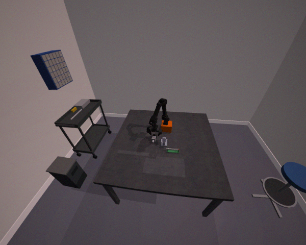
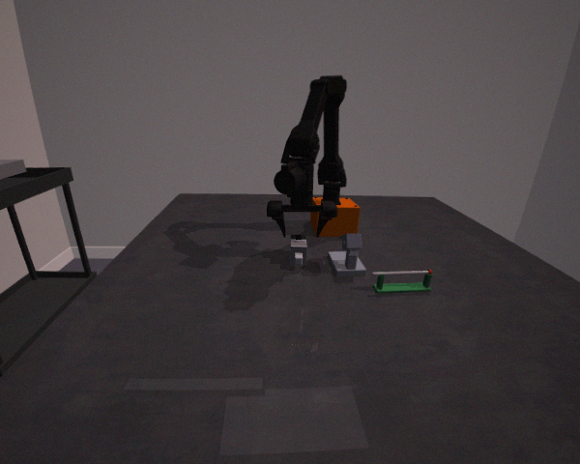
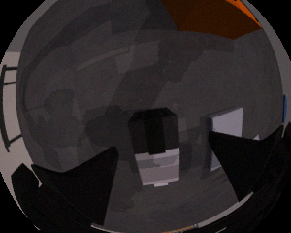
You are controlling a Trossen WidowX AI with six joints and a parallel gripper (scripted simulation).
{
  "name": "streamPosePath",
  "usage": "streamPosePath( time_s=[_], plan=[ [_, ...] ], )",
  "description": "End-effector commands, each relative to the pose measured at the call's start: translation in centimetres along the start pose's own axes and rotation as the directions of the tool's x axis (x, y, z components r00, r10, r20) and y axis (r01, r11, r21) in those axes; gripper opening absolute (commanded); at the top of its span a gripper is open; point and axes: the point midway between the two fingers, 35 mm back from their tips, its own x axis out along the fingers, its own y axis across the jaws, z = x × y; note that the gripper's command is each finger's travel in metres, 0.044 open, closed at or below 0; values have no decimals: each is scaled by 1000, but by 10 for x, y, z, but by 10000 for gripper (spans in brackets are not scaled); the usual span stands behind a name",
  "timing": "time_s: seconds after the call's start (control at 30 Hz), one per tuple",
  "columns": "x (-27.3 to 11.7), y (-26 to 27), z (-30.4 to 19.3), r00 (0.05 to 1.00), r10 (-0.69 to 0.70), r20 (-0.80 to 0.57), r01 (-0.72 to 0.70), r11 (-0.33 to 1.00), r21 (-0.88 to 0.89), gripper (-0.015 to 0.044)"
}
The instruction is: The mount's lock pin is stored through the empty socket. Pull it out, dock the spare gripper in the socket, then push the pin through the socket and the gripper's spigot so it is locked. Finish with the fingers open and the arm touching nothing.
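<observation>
My gripper (image 1: 155, 135) (image 2: 303, 235) (image 3: 164, 146) is open. Its fingers stand wide on either side of the top of the spare gripper, with nothing clamped. The spare gripper (image 1: 153, 139) (image 2: 298, 246) (image 3: 157, 167), dark at one end and pale at the other, is upright below my palm; whether it touches the table is hard to tell. The blue-grey mount (image 1: 163, 144) (image 2: 352, 254) (image 3: 228, 126) stands just right of it, a post and head on a plate, with no pin seen through it. The lock pin (image 1: 172, 149) (image 2: 402, 273), silver with a red end, lies across the green rack (image 1: 173, 151) (image 2: 402, 288).
The orange block (image 1: 166, 128) (image 2: 337, 221) (image 3: 209, 19) is at the arm's base, behind the mount. The rack stands in front and to the right of the mount. A wheeled cart (image 1: 80, 114) (image 2: 30, 187) stands off the table's left side.
</observation>
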Motion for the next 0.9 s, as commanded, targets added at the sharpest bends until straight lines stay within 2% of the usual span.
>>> streamPosePath(
  time_s=[0.0, 0.37, 0.63, 0.73, 0.8, 0.87],
  plan=[
    [0, 0, 0, 1000, 0, 1, 0, 1000, 0, 440],
    [-1, 0, 0, 1000, 0, 1, 0, 1000, 0, 440],
    [-54, -1, 2, 1000, 0, -1, 0, 1000, 0, 440],
    [-60, -1, 3, 1000, 0, -1, 0, 1000, 0, 440],
    [-51, -1, 2, 1000, -2, -17, 1, 998, -64, 440],
    [-51, -1, 1, 998, -9, -64, -6, 974, -228, 440]
  ],
)
